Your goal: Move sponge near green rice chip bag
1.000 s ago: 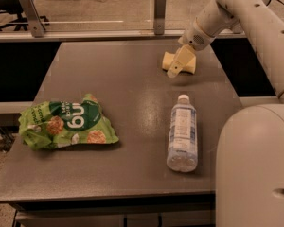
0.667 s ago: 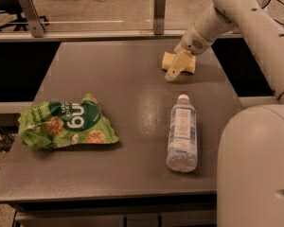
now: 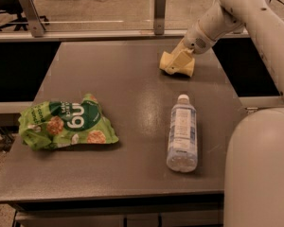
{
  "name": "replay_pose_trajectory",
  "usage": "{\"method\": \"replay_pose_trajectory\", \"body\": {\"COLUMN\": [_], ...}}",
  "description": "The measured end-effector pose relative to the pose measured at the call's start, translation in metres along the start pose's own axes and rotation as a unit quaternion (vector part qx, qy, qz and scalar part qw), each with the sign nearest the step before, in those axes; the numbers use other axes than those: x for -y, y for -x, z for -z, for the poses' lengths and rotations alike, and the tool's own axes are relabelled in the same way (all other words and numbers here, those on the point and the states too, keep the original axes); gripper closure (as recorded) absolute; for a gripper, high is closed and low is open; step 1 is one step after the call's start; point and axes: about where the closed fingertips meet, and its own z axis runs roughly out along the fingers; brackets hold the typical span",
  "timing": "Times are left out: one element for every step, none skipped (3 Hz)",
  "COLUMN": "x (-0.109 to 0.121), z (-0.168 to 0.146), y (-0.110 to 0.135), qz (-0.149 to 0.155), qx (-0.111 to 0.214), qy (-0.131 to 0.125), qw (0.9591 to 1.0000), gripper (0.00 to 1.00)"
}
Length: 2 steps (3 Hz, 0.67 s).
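We're at the sponge, with the carry yet to come.

The gripper [image 3: 182, 57] is down on the pale yellow sponge [image 3: 172, 66], which sits on the grey table [image 3: 118, 79] beyond the cap end of the clear water bottle [image 3: 182, 132]. We cannot tell whether it has closed on the sponge or only touches it. The green rice chip bag [image 3: 66, 124] lies well apart from the bottle, towards the left of the view. By our reckoning the whole trip past the bottle to the bag remains.
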Motion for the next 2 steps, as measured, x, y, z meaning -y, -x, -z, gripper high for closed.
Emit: {"method": "replay_pose_trajectory", "body": {"x": [-0.012, -0.047], "z": [0.015, 0.013], "y": [0.030, 0.084], "qz": [0.035, 0.112], "qx": [0.014, -0.003], "qy": [0.000, 0.015], "qw": [0.9993, 0.9935], "gripper": [0.88, 1.00]}}
